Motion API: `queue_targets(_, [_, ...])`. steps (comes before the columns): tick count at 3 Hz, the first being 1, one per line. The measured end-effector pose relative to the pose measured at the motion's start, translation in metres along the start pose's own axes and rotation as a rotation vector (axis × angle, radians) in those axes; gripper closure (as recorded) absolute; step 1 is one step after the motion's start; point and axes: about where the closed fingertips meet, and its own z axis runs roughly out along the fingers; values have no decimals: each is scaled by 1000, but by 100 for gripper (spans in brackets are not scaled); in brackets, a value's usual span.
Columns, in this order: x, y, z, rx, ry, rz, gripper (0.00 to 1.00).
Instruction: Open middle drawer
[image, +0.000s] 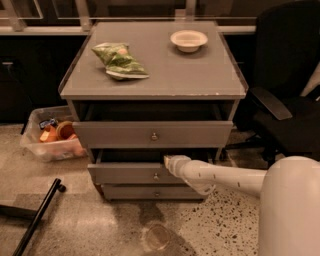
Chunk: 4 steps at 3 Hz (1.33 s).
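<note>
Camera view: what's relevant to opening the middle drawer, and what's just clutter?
Job:
middle drawer, pulled out a little
knob
gripper, at the drawer's top edge, right of the knob

Lying about:
chip bag and bowl on the cabinet top
top drawer
bottom drawer
plastic bin
office chair

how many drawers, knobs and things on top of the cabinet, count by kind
drawers: 3 (top drawer, middle drawer, bottom drawer)
knobs: 3
green snack bag: 1
bowl: 1
total: 8
The gripper is at the middle drawer's top edge.
</note>
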Motion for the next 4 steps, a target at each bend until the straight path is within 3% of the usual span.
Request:
queue_targets(1, [0, 0, 0, 0, 0, 0, 100])
queue_targets(2, [15, 7, -14, -30, 93, -78, 100])
queue_targets(3, [14, 7, -13, -30, 93, -78, 100])
queue_targets(4, [31, 16, -33, -69, 195, -176, 100])
